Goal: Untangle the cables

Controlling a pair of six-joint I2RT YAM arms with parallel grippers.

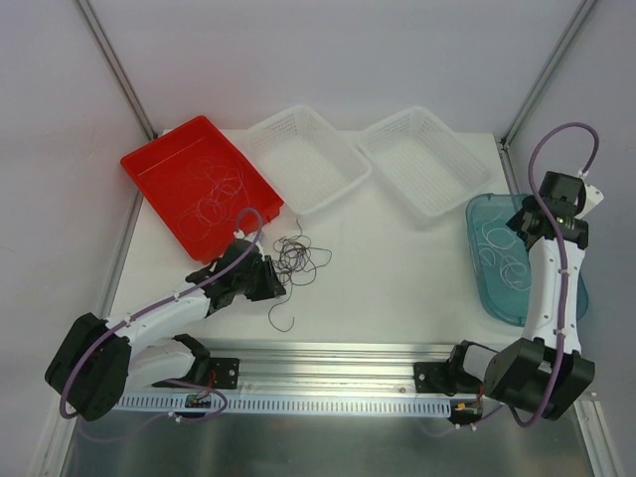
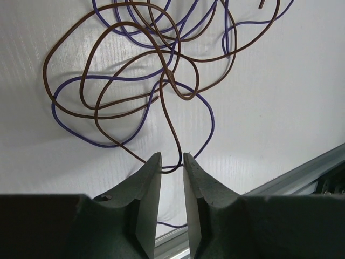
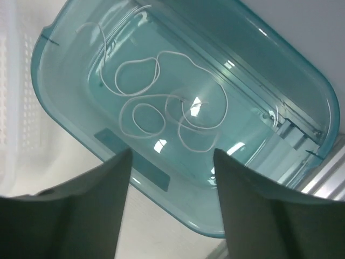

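Note:
A tangle of brown and purple cables point(image 1: 298, 256) lies on the white table just right of my left gripper point(image 1: 276, 283). In the left wrist view the brown cable point(image 2: 116, 56) and the purple cable point(image 2: 207, 116) loop through each other. My left gripper point(image 2: 172, 156) is narrowly open, and a low bend of brown cable crosses the gap at its tips with purple wire beside it. My right gripper point(image 1: 517, 214) hangs open over the teal bin point(image 1: 475, 248), nothing between its fingers point(image 3: 172, 154). A white cable point(image 3: 143, 118) lies coiled inside the bin.
A red tray point(image 1: 159, 164) holding thin pale cables point(image 1: 221, 194) stands at the back left. Two white mesh baskets point(image 1: 308, 159) point(image 1: 427, 159) sit at the back middle. An aluminium rail point(image 1: 338, 353) runs along the table's near edge.

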